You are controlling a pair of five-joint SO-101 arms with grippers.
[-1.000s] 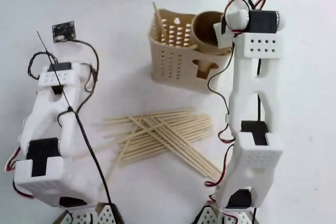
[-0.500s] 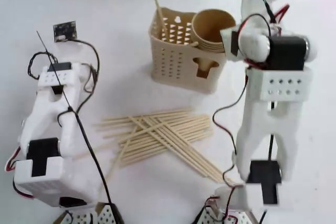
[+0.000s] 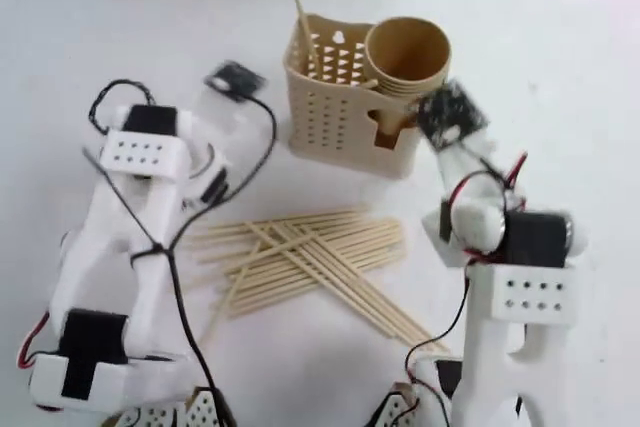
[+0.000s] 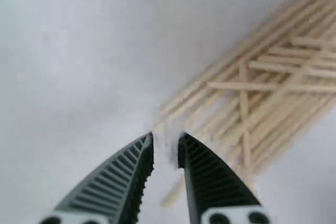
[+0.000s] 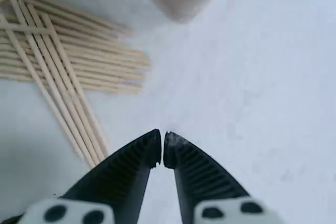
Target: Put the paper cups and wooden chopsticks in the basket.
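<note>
**Cups in basket; chopstick pile on table; both grippers empty.**

Basket (image 3: pixel 345 117) is the landmark. The stacked paper cups (image 3: pixel 405 57) stand in one end of it. One wooden chopstick (image 3: pixel 303 37) leans upright at the opposite end. The rest of the chopsticks (image 3: pixel 310 257) lie criss-crossed on the table (image 3: pixel 580 67), near the basket on the side toward the arm bases. Left gripper (image 4: pixel 165 148): jaws a narrow crack apart with nothing between them, above bare table, with the end of the pile just beyond the tips. Right gripper (image 5: pixel 161 148): jaws clenched tip to tip, holding nothing, low over the table short of a basket corner, with the pile off to one side and not touching.
</note>
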